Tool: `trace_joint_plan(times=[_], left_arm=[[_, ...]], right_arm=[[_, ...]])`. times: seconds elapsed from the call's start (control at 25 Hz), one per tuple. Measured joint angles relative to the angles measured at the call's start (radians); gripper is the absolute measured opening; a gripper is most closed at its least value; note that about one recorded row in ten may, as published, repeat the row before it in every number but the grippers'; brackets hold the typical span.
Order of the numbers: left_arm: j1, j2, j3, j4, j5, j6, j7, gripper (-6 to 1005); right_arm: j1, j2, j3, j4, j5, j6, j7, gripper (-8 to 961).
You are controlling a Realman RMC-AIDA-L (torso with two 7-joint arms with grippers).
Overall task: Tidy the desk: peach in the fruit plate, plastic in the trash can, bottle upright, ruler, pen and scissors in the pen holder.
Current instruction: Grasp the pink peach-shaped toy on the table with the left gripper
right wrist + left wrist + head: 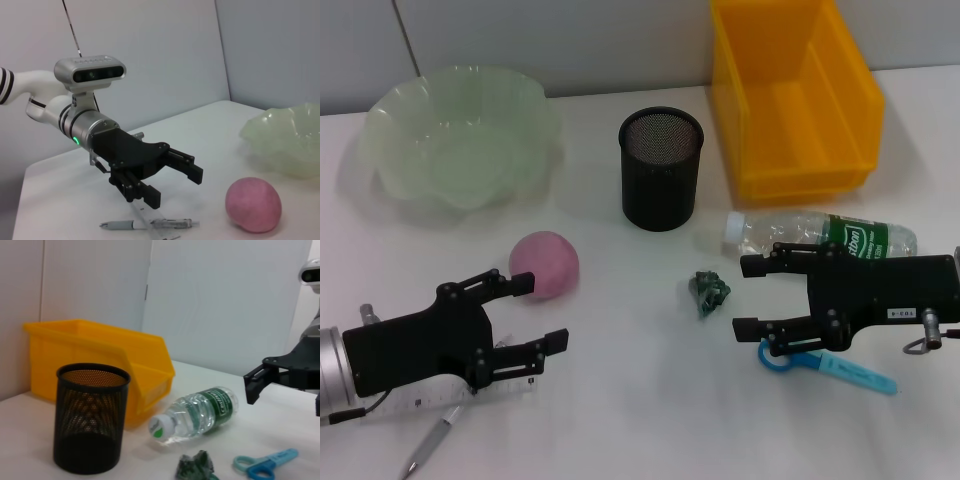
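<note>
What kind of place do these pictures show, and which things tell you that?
Probably a lab test bench set up as an office desk: a plain white desk against bare grey walls, with staged items such as a black mesh pen holder, a yellow trash can and scissors.

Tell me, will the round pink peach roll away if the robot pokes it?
Probably yes. The matte pink ball-shaped peach sits loose on the flat white desk with nothing touching it, so a sideways poke would likely make it roll. The open left gripper looks wide enough to straddle it, though a round surface may slip from the fingers.
</note>
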Motion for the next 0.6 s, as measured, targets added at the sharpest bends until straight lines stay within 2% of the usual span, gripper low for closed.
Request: trace_joint_plan(times=[0.36,0.6], left_arm=[[-0.014,-0.005,-0.018,-0.002,-0.012,-0.034,0.009,863],[-0.078,-0.012,-0.024,-0.084,-0.107,-0.172,0.108,862]], right_arm=[[0.000,0.000,-0.002,-0.003,0.000,0.004,0.000,845],[0.001,0.000,0.000,-0.007,0.000,0.006,0.003,845]])
